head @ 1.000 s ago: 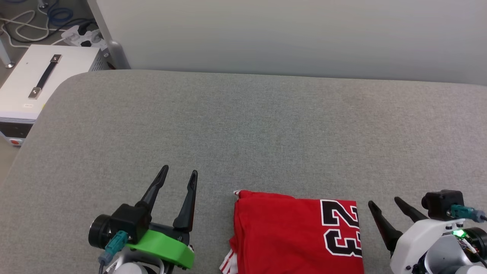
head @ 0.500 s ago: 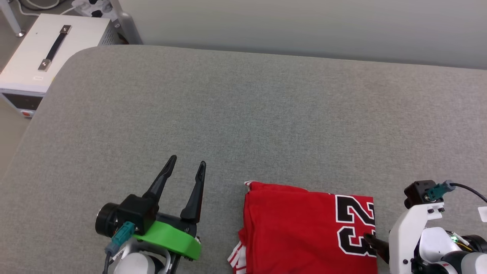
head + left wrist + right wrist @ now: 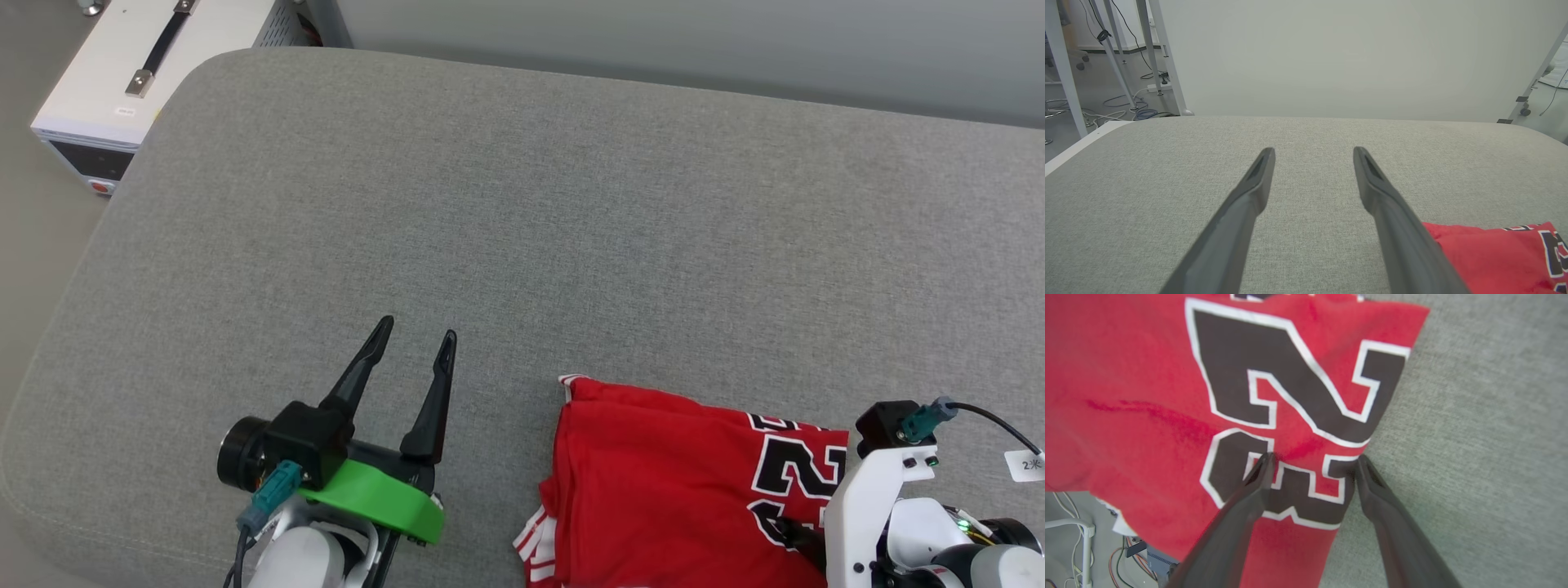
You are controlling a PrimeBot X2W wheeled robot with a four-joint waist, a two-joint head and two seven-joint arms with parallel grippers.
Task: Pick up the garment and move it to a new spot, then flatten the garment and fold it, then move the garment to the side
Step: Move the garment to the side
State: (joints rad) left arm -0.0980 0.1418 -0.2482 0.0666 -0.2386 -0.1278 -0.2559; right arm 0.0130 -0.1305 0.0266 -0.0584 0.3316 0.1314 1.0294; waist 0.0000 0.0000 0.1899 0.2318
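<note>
Right wrist view: your right gripper has its jaws spread, tips at the right edge of the folded garment, which lies at the near right of the grey cushion. You would do best to pinch every layer before lifting. The left gripper hovers spread, just left.

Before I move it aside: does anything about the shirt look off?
Yes: the shirt seems to overhang the pad at its near edge; the right wrist view shows floor beside it; striped trim pokes from the fold.
</note>
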